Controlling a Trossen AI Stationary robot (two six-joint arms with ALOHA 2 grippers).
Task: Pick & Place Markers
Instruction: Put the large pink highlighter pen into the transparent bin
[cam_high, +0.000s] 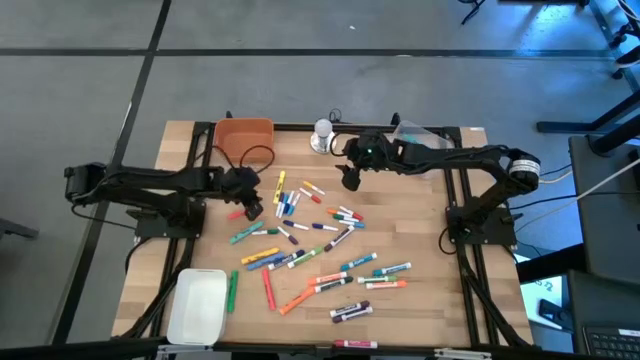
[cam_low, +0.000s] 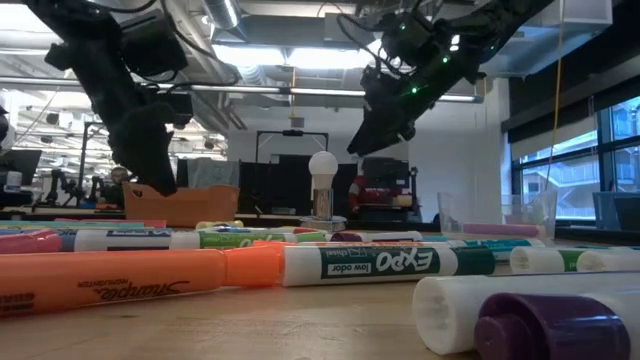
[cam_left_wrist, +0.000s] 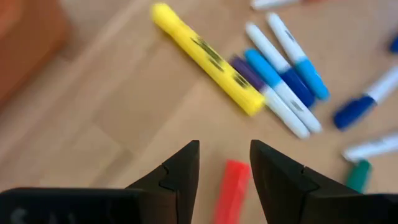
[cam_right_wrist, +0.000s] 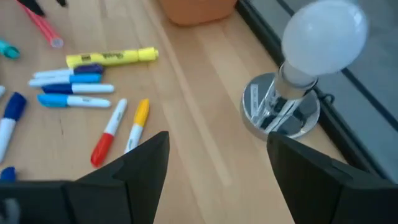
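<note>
Many coloured markers (cam_high: 310, 240) lie scattered flat on the wooden table, from its middle toward the near edge. My left gripper (cam_high: 250, 207) is low over the left end of the spread. It is open, and its fingers (cam_left_wrist: 180, 177) stand on either side of a red marker (cam_left_wrist: 233, 190) that lies on the wood; a gap shows beside the marker. A yellow highlighter (cam_left_wrist: 208, 59) and blue markers lie just beyond. My right gripper (cam_high: 350, 182) hangs open above the far middle of the table, clear of everything (cam_right_wrist: 217, 140).
An orange bin (cam_high: 243, 140) stands at the far left of the table. A white tray (cam_high: 197, 305) sits at the near left corner. A light bulb on a silver base (cam_right_wrist: 311, 56) stands at the far edge near my right gripper, and a clear container (cam_high: 412, 130) lies farther right.
</note>
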